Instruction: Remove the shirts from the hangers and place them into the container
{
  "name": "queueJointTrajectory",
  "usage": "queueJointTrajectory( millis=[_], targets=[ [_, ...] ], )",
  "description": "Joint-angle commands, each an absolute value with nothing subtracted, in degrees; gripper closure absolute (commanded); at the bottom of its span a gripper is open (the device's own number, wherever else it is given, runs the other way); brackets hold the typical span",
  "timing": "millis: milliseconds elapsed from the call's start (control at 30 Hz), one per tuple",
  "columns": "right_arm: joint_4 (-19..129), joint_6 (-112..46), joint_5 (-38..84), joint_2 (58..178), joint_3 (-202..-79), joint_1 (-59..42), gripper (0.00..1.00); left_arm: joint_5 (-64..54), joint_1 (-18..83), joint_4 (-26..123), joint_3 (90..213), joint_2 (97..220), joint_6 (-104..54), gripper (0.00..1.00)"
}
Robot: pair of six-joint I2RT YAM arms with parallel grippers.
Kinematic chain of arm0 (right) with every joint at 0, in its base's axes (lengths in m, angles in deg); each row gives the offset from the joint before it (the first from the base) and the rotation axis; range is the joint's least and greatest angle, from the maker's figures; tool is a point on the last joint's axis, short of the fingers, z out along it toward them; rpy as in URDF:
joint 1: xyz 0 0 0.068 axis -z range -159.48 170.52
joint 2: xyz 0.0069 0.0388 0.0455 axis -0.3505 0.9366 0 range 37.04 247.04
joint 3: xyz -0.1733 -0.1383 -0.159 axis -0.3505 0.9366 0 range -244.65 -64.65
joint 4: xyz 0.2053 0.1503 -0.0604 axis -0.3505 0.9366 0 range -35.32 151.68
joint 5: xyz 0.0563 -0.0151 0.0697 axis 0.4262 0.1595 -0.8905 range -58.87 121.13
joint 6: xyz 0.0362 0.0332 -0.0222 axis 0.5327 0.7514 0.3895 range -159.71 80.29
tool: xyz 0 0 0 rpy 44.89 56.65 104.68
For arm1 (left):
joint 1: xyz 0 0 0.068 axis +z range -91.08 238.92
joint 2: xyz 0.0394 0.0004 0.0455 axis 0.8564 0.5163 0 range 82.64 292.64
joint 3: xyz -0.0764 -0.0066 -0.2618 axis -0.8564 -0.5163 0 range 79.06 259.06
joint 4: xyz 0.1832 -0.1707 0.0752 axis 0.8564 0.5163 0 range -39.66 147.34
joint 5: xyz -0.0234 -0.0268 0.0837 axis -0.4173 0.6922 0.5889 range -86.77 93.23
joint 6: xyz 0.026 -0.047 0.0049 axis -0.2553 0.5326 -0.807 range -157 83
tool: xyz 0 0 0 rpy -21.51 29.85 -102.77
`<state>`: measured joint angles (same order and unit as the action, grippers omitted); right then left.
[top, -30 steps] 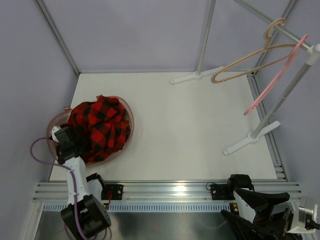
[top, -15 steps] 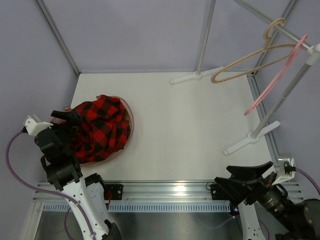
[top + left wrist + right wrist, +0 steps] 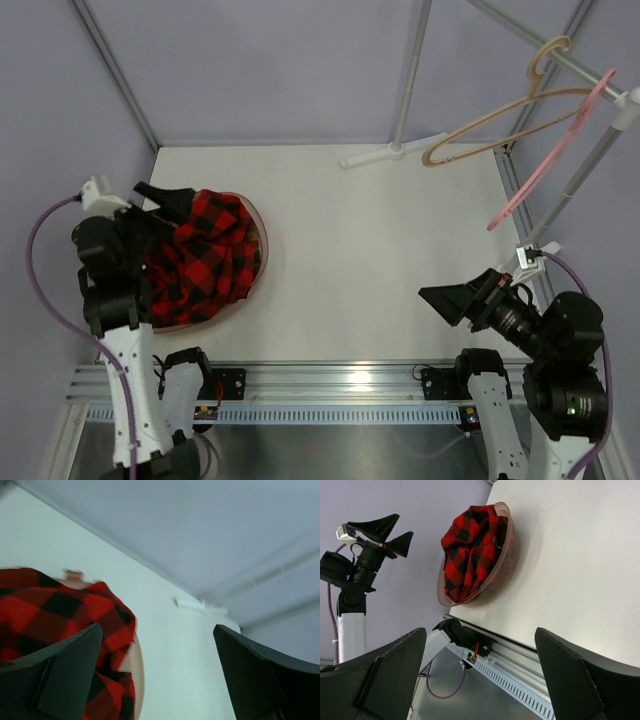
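Left gripper [image 3: 157,629] and right gripper [image 3: 480,630] gape wide (both empty)

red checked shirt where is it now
Top view: the red checked shirt lies heaped in the container on the left side of the table.

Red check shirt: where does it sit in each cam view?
Top external: red check shirt left of centre, piled in the container.
Left wrist: shirt lower left.
Right wrist: shirt upper centre.
Shared landmark: container rim.
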<state>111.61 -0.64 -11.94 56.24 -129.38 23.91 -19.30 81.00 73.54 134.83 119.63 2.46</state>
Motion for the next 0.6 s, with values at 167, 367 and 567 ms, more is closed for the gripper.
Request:
queueJointTrajectory(
  millis=[167,367,567],
  targets=[
    [95.9,-5.4,-7.7,70.6,-121.5,24.2,0.01,-9.4,51.5,70.0,140.7,132.4,-9.4,0.01],
    [89.2,-10.8,3.2,82.5,-122.2,17.1,0.01,0.6,38.9,68.6,137.4,135.0,-12.1,0.01],
    [84.8,-13.8,20.9,89.4,-121.6,3.9,0.00,17.6,27.6,67.4,134.1,134.3,-13.5,0.01]
  ],
)
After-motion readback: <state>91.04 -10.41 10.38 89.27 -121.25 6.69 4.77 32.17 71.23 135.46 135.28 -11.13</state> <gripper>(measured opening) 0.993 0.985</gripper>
